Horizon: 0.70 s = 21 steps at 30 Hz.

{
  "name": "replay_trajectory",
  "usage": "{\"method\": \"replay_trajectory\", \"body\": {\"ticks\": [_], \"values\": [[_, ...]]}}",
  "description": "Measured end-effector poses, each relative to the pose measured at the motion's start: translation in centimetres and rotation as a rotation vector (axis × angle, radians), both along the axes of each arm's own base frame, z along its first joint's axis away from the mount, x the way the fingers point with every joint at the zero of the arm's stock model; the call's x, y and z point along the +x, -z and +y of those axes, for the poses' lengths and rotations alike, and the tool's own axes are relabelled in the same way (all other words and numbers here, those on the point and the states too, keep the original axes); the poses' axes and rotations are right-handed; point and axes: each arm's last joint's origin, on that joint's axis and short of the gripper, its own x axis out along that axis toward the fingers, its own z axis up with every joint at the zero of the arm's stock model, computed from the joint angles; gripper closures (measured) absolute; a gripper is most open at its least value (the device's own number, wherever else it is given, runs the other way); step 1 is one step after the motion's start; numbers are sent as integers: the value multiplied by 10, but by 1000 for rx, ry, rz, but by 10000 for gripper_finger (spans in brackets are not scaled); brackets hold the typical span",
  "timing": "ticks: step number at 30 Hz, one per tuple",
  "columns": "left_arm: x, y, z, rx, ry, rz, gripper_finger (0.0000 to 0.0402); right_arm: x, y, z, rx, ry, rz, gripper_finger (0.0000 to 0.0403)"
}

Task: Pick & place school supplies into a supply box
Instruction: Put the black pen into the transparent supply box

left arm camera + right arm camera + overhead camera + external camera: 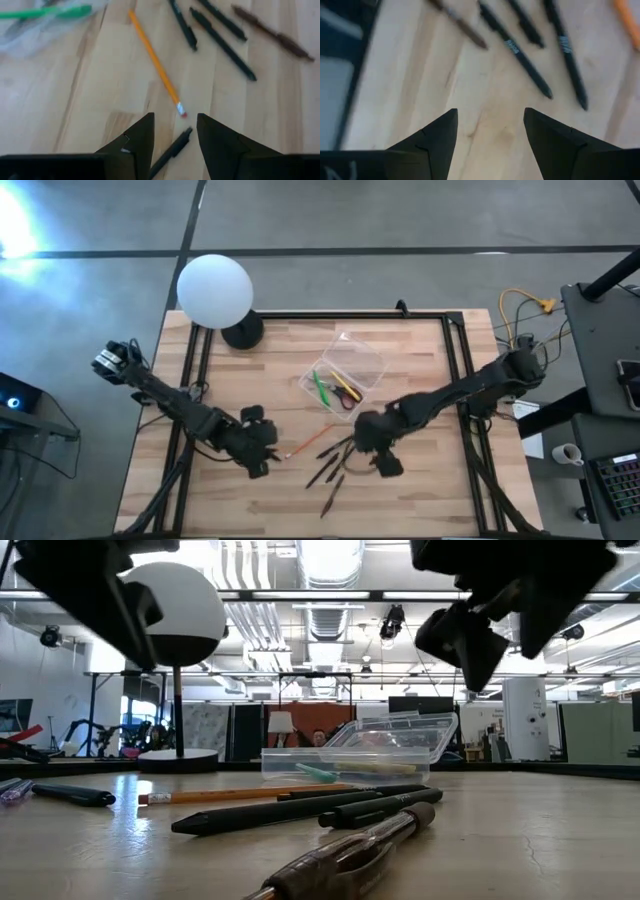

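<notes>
Two hands hovered over the bench [420,480], both spread and empty. Left hand [262,450] sat just beside the orange pencil [303,447]; eraser end pointed at it, long axis running away toward the supply box [344,376]. Right hand [385,455] hung next to the dark pens [330,465], which lay slanted. Judged: each arm was nearest its own target. Box held a green pen [320,388].
</notes>
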Motion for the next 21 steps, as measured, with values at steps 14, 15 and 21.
{"method": "replay_trajectory", "body": {"ticks": [14, 15, 21], "values": [[-12, 8, 1, -5, -3, 23, 270, 62, 45, 24, -280, -161, 26, 184], [-12, 8, 1, -4, -2, 24, 270, 64, 49, 24, -288, -170, 32, 184], [-15, 10, 2, 12, -3, 50, 270, 71, 69, 23, -302, -181, 78, 184]]}}
